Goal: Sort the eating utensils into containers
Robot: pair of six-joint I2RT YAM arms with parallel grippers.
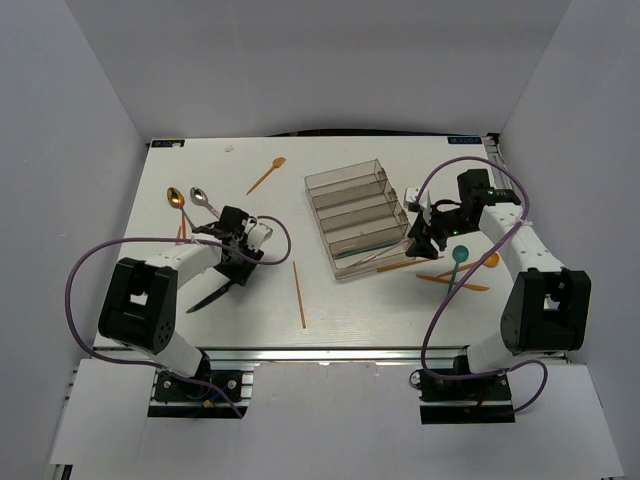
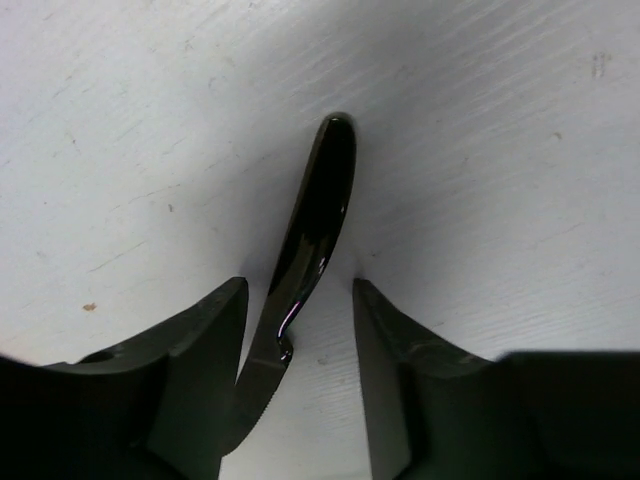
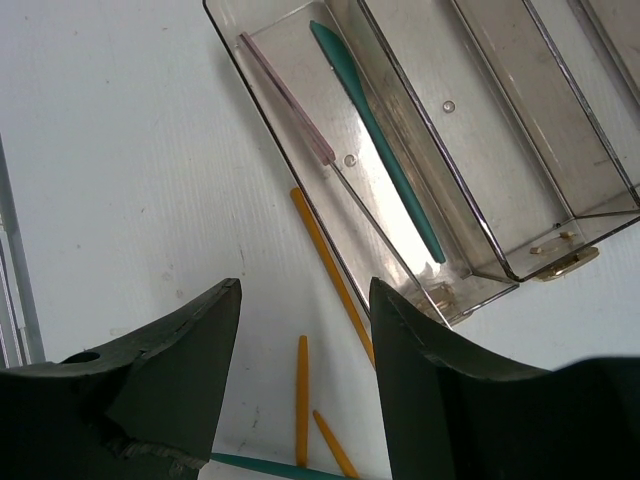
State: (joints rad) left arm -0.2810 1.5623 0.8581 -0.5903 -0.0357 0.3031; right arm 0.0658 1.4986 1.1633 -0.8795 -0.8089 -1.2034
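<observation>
- The left gripper (image 2: 298,300) is down at the white table (image 2: 500,150) with its fingers (image 2: 200,360) spread, one on either side of a black knife (image 2: 318,215). They straddle the handle but do not clamp it. The knife lies flat, closer to one finger than the other.
- The right gripper (image 3: 305,295) hangs spread with nothing in it, just beside the right near corner of the clear stepped tray (image 3: 470,270).
- What I would worry about: the knife sits off-centre and slanted across the gap. Closing could shove it sideways or catch only its thin edge.
- The handle is slim and glossy, so I judge it could swivel or slip out on the lift.
- The tray's near compartment holds a teal utensil (image 3: 380,140) lying lengthwise. I can make out nothing in the other three.
- An orange utensil (image 3: 330,265) lies on the table just beside the tray's near wall, outside it.
- Further out, a teal spoon (image 1: 458,256) lies on the right. A gold spoon (image 1: 177,197) and a silver spoon (image 1: 201,198) lie just beyond the left gripper.
</observation>
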